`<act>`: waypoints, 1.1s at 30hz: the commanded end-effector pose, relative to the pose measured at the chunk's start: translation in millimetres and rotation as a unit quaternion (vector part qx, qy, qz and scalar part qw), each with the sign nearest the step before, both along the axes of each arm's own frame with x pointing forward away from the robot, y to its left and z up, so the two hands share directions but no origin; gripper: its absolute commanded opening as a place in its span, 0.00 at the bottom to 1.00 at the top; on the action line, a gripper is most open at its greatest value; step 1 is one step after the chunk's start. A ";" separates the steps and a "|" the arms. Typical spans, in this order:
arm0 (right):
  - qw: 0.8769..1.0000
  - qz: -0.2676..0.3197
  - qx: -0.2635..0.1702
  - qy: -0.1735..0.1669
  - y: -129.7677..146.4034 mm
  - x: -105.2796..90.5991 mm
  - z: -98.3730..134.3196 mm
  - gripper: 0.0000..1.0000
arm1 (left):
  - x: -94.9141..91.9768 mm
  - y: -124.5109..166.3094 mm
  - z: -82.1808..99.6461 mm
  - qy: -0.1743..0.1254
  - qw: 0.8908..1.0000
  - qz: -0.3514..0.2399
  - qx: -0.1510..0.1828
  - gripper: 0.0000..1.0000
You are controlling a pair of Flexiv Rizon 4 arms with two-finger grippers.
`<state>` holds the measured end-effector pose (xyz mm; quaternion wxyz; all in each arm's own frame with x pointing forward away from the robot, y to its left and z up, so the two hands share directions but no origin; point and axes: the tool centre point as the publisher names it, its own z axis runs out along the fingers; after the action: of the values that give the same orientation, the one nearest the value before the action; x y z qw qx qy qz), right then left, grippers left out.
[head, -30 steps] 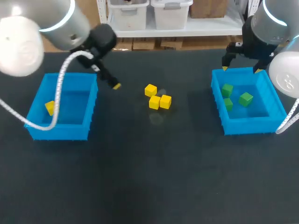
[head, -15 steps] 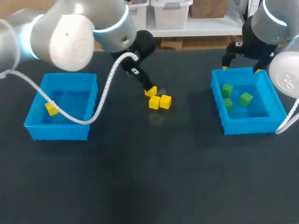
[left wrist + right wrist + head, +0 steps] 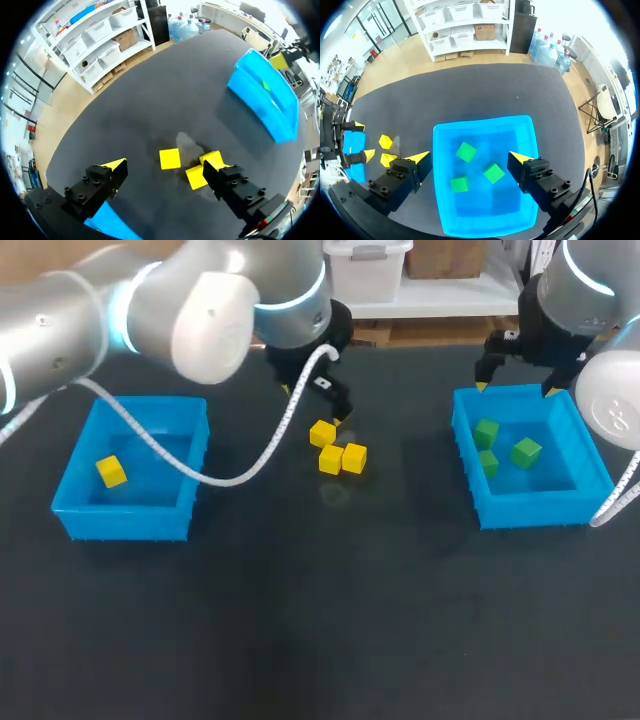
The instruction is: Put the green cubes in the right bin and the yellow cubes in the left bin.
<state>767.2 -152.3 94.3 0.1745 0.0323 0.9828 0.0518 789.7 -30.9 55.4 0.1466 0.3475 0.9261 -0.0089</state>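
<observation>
Progress: green side looks done. Three green cubes lie inside the right bin, at 3 o'clock on the bench; no green cube shows loose on the bench in any view.

Yellow side is partly done. One yellow cube sits in the left bin, at 9 o'clock. The loose yellow cubes, three in all, lie in a tight cluster on the bench near centre, toward 12 o'clock. One sits at 11 o'clock of the other two, which touch side by side. My judgement: three pick-and-place runs to the left bin remain, all for the left arm.

Pose, left: left arm comes in from the 9 o'clock side and reaches past the left bin toward the middle. The left tool hangs just beyond the cluster, at its 12 o'clock. In the wrist view the left tool has its fingers spread wide with nothing gripped. The cubes lie on the bench below and ahead of it, one between the tips and two near one finger.

Pose, right: right arm holds the right tool above the far rim of the right bin. The wrist view shows the right tool with fingers apart, empty, the greens lying in the bin beneath.
</observation>
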 end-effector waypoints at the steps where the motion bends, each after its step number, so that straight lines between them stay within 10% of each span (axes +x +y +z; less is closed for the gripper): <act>1: 1.000 -0.001 -0.001 -0.002 -0.1 -1.8 -0.1 1.00 | 12.0 -6.4 -8.7 0.030 0.999 0.015 0.027 1.00; 33: 1.000 -0.001 -0.001 -0.002 -0.1 -1.8 -0.1 1.00 | 7.0 -14.9 -49.2 0.056 0.996 0.059 0.046 1.00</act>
<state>767.2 -152.4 94.3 0.1745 0.0323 0.9828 0.0518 794.0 -45.2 7.8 0.0811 0.3003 0.9501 0.0237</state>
